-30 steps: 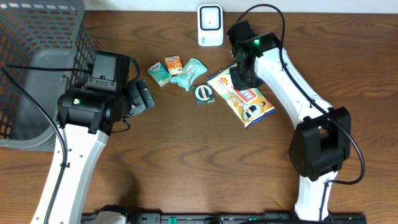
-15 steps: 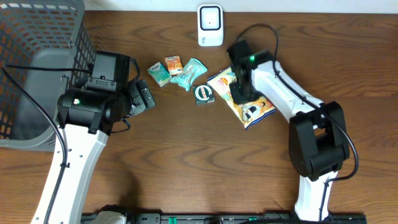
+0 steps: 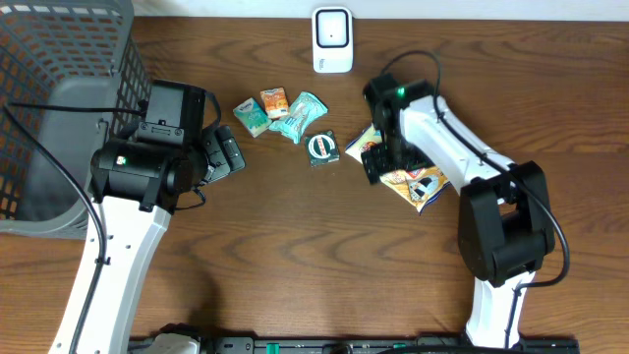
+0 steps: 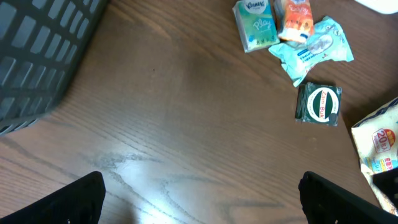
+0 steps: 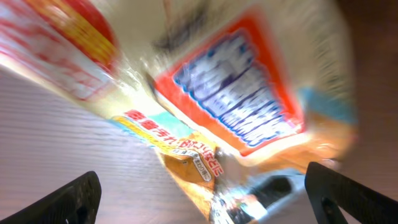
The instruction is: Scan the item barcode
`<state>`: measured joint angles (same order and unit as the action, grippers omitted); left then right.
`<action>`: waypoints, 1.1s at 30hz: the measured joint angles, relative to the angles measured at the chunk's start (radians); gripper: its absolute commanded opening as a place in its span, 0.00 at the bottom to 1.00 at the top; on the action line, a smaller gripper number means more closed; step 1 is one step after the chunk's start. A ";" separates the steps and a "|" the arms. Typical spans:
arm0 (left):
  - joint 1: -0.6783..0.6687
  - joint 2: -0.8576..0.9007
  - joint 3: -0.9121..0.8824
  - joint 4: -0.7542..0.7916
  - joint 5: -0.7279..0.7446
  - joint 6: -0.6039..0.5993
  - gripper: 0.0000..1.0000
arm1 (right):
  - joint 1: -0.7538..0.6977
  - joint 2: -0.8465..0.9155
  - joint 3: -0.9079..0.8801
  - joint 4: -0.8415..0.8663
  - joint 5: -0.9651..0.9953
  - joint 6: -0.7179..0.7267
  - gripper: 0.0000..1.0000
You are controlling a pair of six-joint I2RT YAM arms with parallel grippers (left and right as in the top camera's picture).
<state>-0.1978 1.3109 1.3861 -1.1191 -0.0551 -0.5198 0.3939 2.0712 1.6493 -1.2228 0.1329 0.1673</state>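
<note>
The snack bag [image 3: 421, 183] is found right of the table's [image 3: 295, 256] middle, directly under the right claw [image 3: 381, 157], which is spread wide and grips nothing; the bag's long axis is laid far-left to near-right.

We see the basket [image 3: 59, 108] on the left end of the table [image 3: 295, 256]. The scanner [image 3: 332, 39] stands at the back. Before it lie three small packs [image 3: 274, 103], with a square packet [image 3: 322, 148] just right of them. The snack bag [image 3: 421, 185] lies farther right.
</note>
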 measured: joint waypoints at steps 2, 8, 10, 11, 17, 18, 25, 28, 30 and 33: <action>0.000 0.000 0.000 0.000 0.000 0.000 0.98 | 0.000 0.000 0.076 -0.042 0.002 0.000 0.99; 0.000 0.000 0.000 0.000 0.000 0.000 0.98 | 0.000 0.000 0.209 -0.037 0.003 -0.002 0.87; 0.000 0.000 0.000 0.000 0.000 0.000 0.98 | 0.000 0.000 0.211 -0.013 0.005 0.002 0.65; 0.000 0.000 0.000 0.000 0.000 0.000 0.98 | 0.000 0.000 0.210 -0.006 0.003 0.005 0.58; 0.000 0.000 0.000 0.000 0.000 0.000 0.98 | 0.000 0.000 0.139 0.036 0.009 0.029 0.50; 0.000 0.000 0.000 0.000 0.000 0.000 0.98 | 0.000 0.000 0.111 0.048 0.011 0.032 0.50; 0.000 0.000 0.000 0.000 0.000 0.000 0.98 | -0.014 0.000 -0.095 0.283 0.016 0.053 0.54; 0.000 0.000 0.000 0.000 0.000 0.000 0.98 | -0.019 0.000 -0.140 0.387 -0.003 0.048 0.61; 0.000 0.000 0.000 0.000 0.000 0.000 0.98 | -0.021 0.000 -0.143 0.457 -0.028 0.034 0.63; 0.000 0.000 0.000 0.000 0.000 0.000 0.98 | -0.020 0.000 -0.131 0.516 -0.089 0.022 0.69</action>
<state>-0.1978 1.3109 1.3861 -1.1191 -0.0551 -0.5198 0.3737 2.0708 1.5185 -0.7071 0.0437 0.1890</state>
